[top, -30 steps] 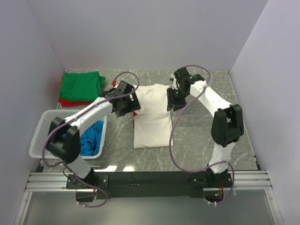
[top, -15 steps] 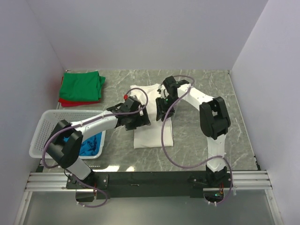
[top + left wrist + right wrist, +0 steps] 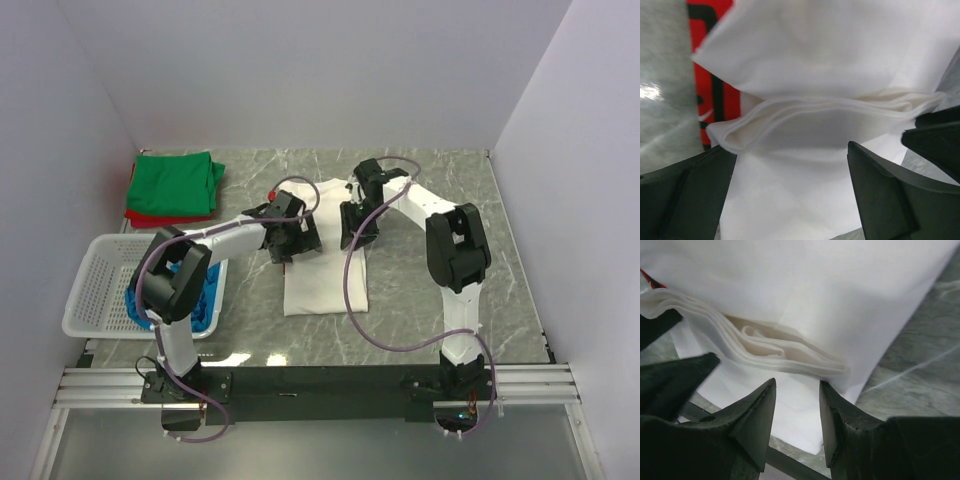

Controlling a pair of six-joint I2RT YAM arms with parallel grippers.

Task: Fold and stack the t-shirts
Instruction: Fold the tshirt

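The white t-shirt (image 3: 325,275) lies folded in a long strip at the table's middle. My left gripper (image 3: 296,240) is at its left edge, open, with the layered white fold (image 3: 830,107) and a bit of red print (image 3: 715,75) just beyond the fingers (image 3: 695,200). My right gripper (image 3: 356,226) is at its right edge, open, with the stacked fold (image 3: 765,342) in front of the fingertips (image 3: 760,410). The green t-shirt (image 3: 176,182) lies folded on the red one (image 3: 152,218) at the far left. The blue t-shirt (image 3: 196,296) is crumpled in the basket.
A white plastic lattice basket (image 3: 100,285) stands at the near left beside the left arm. Grey walls close in the left, back and right of the marbled table (image 3: 440,290). Purple cables loop off both arms.
Both grippers came down to the white shirt's middle and slightly closer together. The shirt's far part is about as wide as before, with a layered fold between the grippers.
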